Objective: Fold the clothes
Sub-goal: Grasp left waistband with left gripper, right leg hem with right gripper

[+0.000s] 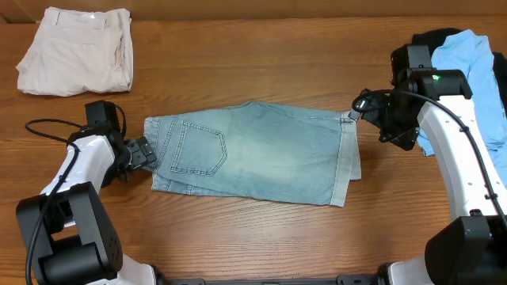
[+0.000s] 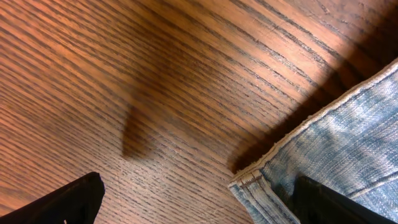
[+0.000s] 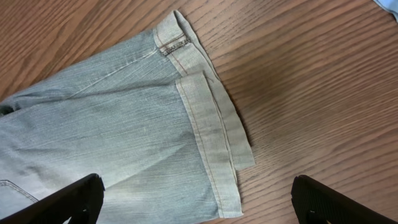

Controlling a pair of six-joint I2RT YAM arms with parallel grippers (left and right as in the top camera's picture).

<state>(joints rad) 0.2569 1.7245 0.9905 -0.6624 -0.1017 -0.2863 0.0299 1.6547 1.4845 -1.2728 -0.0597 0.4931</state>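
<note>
Faded denim shorts point(image 1: 261, 154), matt; table point(image 1: 238, 63) wood-grain, poss. laminate.

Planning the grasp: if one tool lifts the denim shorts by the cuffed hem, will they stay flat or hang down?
Probably floppy: the denim shorts lie flat with soft creases, so the free end should sag. The doubled cuffed hem looks thicker, likely giving a firmer hold.

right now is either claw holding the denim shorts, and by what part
Nothing is held. Left claw open at the waistband corner of the denim shorts, right claw open by their cuffed hem.
</note>
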